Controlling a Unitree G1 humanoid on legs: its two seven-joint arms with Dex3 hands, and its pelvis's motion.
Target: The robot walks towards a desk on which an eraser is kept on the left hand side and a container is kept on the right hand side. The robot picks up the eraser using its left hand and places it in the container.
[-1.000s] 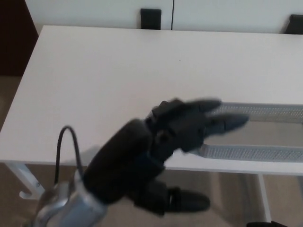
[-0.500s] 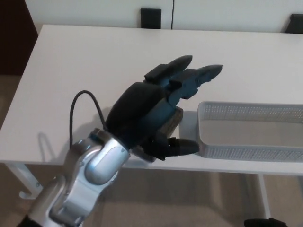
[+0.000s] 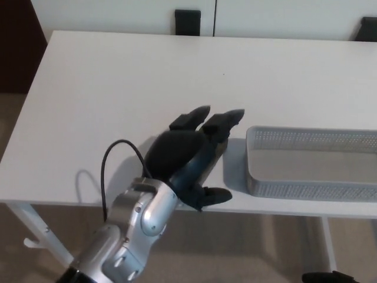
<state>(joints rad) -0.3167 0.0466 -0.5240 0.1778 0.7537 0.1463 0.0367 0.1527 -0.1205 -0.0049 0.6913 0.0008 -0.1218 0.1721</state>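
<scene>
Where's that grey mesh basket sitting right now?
In the head view, the basket sits on the white desk's near right edge, just right of the robot's left hand.

Desk (image 3: 118, 76): fills the view | container (image 3: 312, 162): on desk, right, near front edge | left hand (image 3: 188, 156): over desk, just left of container

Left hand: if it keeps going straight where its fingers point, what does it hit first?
Probably nothing soon: the left hand points up-right over bare desk, passing just left of the mesh container. Depth is unclear, so its near-left corner could be clipped.
</scene>
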